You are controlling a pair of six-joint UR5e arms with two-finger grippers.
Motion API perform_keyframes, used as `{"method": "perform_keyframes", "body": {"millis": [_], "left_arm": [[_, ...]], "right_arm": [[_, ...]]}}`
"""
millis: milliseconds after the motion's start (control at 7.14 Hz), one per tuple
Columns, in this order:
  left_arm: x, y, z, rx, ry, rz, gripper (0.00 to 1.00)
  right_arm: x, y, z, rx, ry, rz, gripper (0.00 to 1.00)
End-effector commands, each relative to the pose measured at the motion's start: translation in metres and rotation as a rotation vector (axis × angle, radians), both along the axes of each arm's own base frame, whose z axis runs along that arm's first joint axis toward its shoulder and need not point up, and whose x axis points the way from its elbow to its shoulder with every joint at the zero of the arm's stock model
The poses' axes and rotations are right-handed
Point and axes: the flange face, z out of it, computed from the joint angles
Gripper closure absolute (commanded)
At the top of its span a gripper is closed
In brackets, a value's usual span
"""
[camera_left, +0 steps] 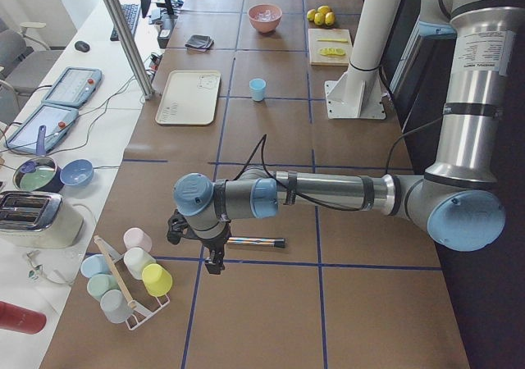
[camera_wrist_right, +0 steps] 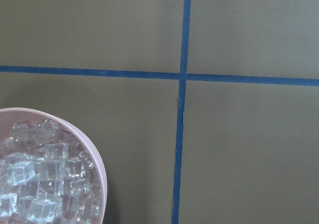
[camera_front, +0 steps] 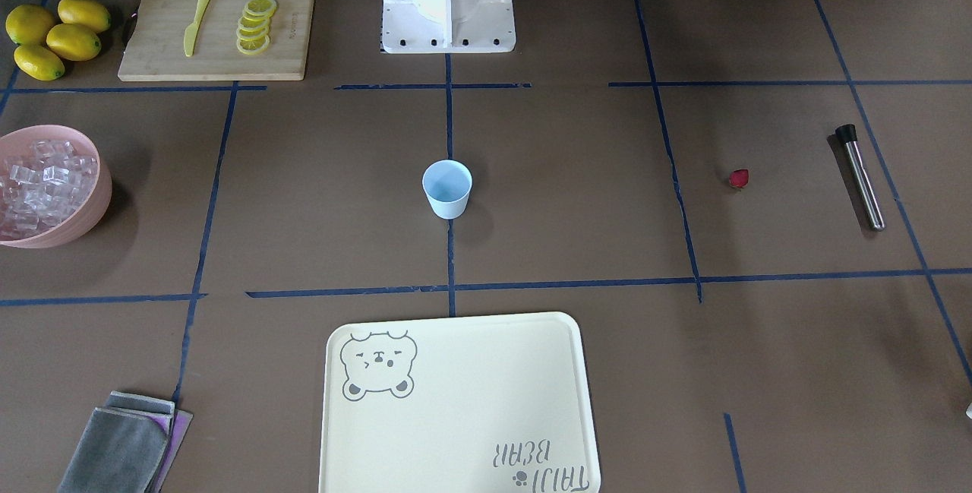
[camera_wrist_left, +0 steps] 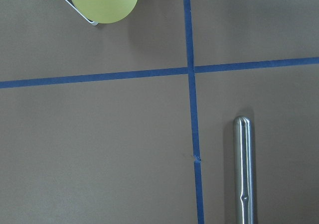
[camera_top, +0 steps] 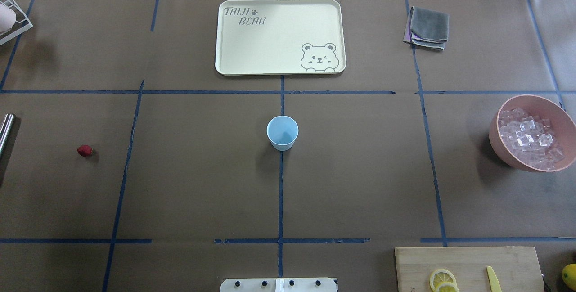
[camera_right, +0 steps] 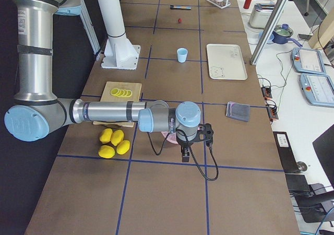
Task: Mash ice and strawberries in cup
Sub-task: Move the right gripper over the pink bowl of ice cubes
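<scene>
- Far left of the overhead view: the steel muddler (camera_top: pixel 5 130) lies flat, cut off by the frame edge. The left gripper (camera_left: pixel 215 264) hangs high above the table near it. It appears only in the side view from the table's end, but its jaws stand wide open.
- Just right of that, the strawberry (camera_top: pixel 84 150) sits alone on the brown paper, well apart from the cup.
- Centre: the pale blue cup (camera_top: pixel 282 132) stands upright and looks empty. The task appears to be at its very start. Ice and berry are yet to be loaded, and the mashing is yet to begin.
- Right: the ice (camera_top: pixel 528 141) is heaped in the pink bowl (camera_top: pixel 499 148), also well apart from the cup. The right gripper (camera_right: pixel 183 155) hovers over the bowl's edge, seen only from the far table end, but its jaws stand wide open too.
- Hard to make out: neither wrist camera shows any fingers. The left wrist view catches only part of the muddler's shaft. The right arm hides most of the bowl in the side view.
</scene>
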Motion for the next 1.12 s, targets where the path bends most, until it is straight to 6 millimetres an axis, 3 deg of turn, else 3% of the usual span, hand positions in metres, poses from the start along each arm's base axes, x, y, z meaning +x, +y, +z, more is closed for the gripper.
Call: {"method": "perform_keyframes", "body": {"millis": [0, 560, 840, 980], "left_arm": [[0.0, -0.001, -0.002, 0.005, 0.0, -0.001, 0.0], [-0.001, -0.004, -0.013, -0.005, -0.003, -0.033, 0.0], [-0.001, -0.004, -0.024, 0.014, -0.001, -0.037, 0.0], [0.0, -0.004, -0.024, 0.016, 0.0, -0.034, 0.0]], "right_arm": [[0.0, -0.004, -0.004, 0.005, 0.001, 0.004, 0.0], [-0.001, -0.013, -0.019, 0.026, 0.0, 0.014, 0.0], [-0.008, -0.042, -0.067, 0.09, -0.015, 0.028, 0.0], [-0.013, -0.041, -0.079, 0.102, -0.049, 0.019, 0.0]]}}
